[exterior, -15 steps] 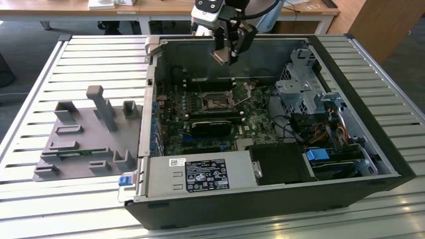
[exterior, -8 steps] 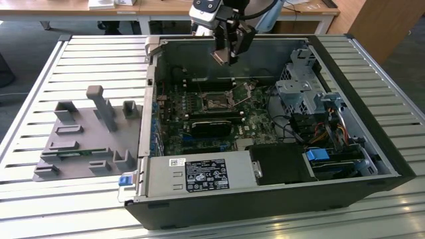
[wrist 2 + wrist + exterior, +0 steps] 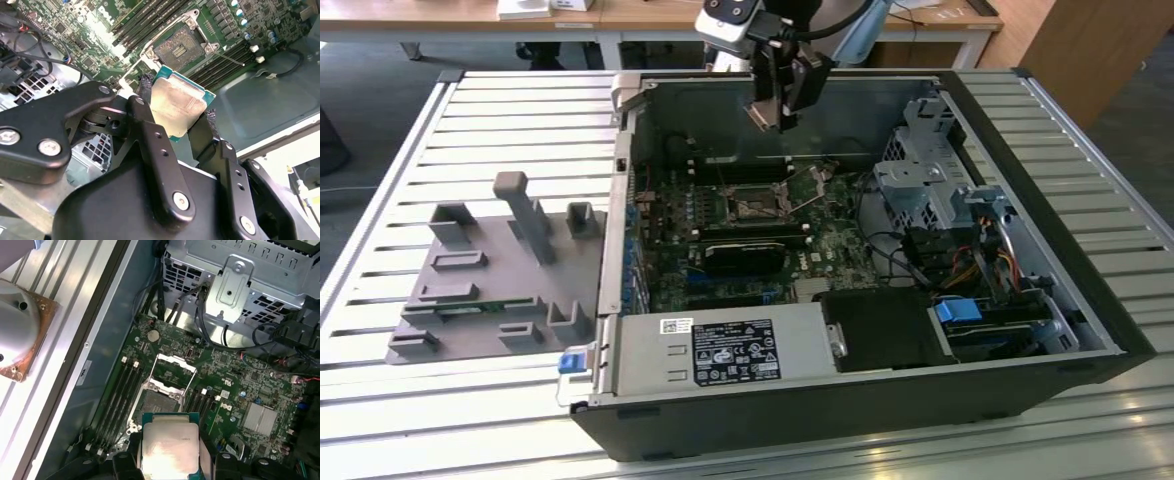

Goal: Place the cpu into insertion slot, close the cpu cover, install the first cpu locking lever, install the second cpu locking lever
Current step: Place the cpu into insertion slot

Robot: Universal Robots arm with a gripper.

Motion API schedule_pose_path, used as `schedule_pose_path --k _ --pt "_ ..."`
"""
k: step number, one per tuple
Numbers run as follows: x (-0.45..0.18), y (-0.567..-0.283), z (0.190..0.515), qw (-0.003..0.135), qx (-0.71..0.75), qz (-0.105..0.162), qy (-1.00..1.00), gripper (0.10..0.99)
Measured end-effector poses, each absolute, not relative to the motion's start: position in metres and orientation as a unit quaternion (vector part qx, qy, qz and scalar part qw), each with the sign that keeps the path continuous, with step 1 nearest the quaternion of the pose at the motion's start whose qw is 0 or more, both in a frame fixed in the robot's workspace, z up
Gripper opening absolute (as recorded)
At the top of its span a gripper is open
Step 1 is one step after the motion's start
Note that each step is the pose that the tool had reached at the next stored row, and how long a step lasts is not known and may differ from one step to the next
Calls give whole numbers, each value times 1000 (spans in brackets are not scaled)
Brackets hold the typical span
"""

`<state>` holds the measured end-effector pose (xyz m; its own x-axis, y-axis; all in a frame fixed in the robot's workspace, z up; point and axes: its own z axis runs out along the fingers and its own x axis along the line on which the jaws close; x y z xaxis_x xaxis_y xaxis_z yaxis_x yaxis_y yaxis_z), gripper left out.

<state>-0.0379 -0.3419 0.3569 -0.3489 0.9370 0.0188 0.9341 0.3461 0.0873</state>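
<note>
Gripper point(image 3: 771, 118) clamping cpu point(image 3: 169, 447) over insertion slot point(image 3: 156, 402), cpu cover point(image 3: 177, 363) seemingly raised, printed label point(image 3: 734, 352)

The slatted metal table point(image 3: 400, 130) carries an open computer case point(image 3: 854, 410). Beside it, on the exterior view's left, lies a grey fixture plate point(image 3: 480, 290).

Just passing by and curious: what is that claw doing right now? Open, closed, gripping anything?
The gripper: shut on the cpu, which is not yet in the insertion slot.
</note>
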Motion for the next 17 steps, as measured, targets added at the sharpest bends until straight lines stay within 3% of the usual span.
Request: schedule_pose_path --k 17 --pt "-38 -342 355 21 639 39 768 541"
